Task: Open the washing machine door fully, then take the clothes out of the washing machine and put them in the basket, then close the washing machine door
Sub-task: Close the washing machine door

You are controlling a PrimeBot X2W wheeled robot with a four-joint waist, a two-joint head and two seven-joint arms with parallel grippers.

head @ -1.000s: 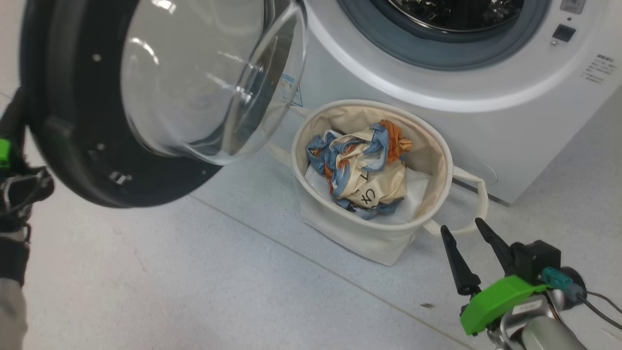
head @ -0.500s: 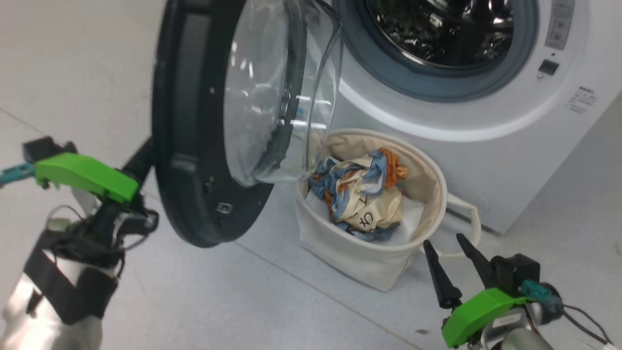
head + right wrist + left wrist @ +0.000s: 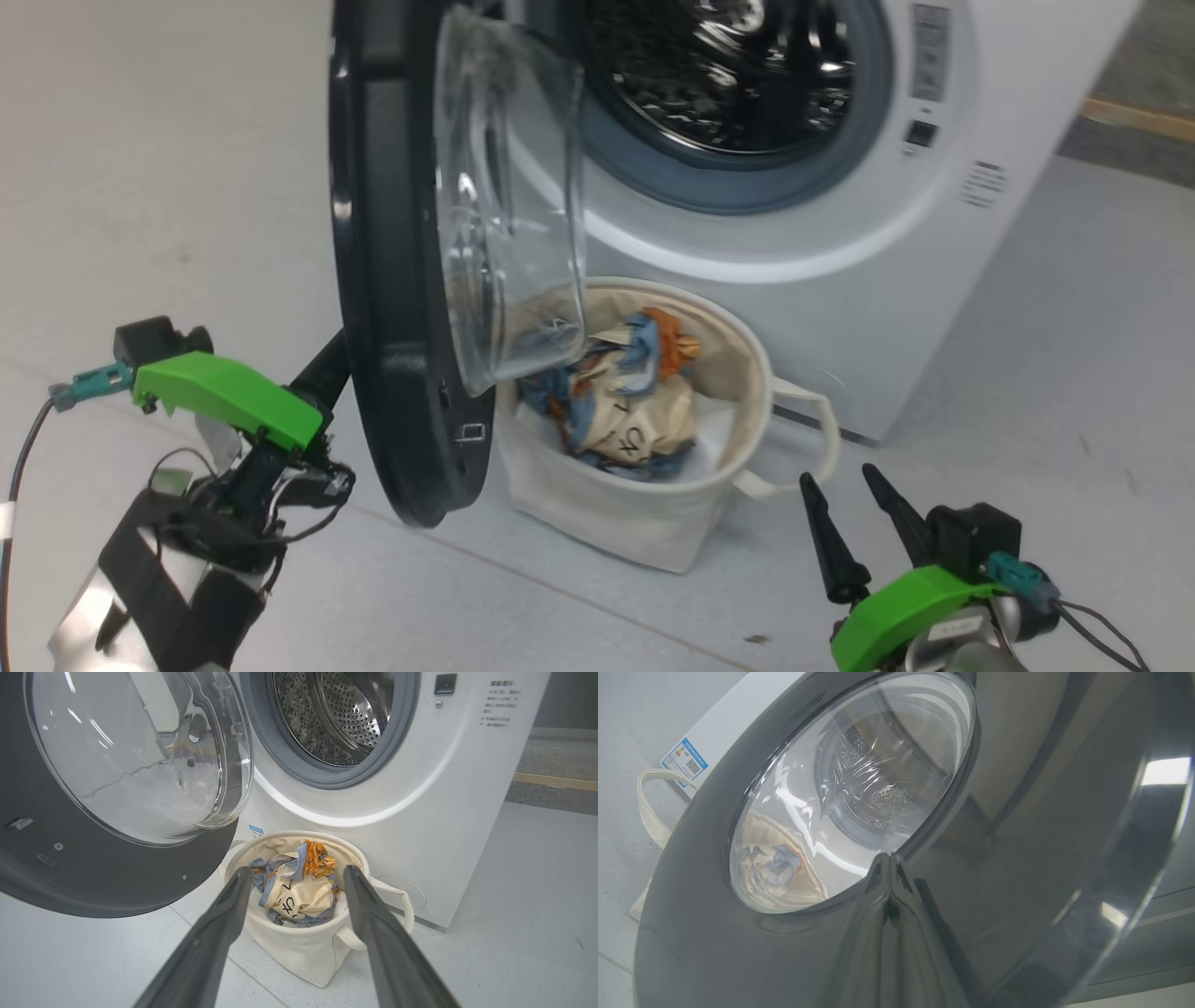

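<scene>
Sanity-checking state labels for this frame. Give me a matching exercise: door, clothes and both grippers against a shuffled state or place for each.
1. round black-rimmed glass washing machine door
2. blue, orange and cream clothes
3. left gripper
4. right gripper

A. open, holding nothing, beside the cream canvas basket
B. inside the basket
C. shut, tips at the door's glossy outer face
D. swung out from the white washing machine, not closed

Pairs: 1-D, 2-B, 3-C, 4-A
</scene>
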